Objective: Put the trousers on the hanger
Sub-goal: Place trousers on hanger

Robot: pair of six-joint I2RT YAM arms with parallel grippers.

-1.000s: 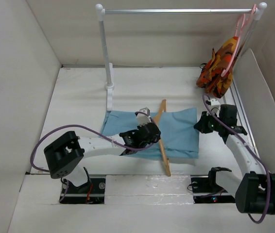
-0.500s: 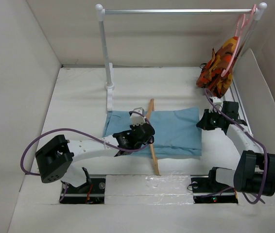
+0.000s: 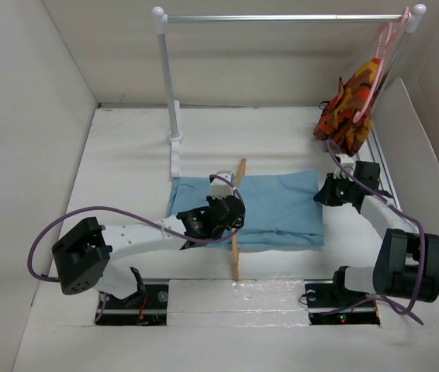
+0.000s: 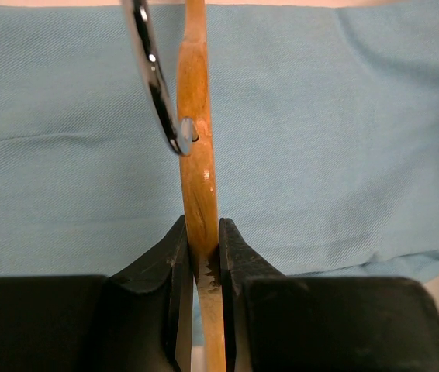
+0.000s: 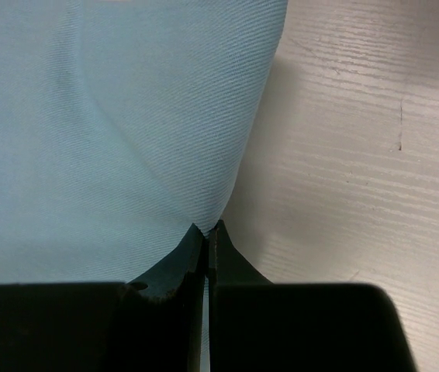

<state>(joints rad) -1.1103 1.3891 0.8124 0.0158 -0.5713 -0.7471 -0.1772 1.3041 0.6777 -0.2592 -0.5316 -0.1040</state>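
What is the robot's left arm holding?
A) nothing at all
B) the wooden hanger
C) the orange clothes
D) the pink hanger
B: in the left wrist view, the left gripper has its jaws pinched shut on the wooden hanger, which lies over the blue trousers.

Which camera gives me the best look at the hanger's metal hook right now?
Left wrist: the hook shows close up, curving beside the hanger clamped in the left fingers. Top view shows the hanger small, hook unclear. Right wrist shows none of it.
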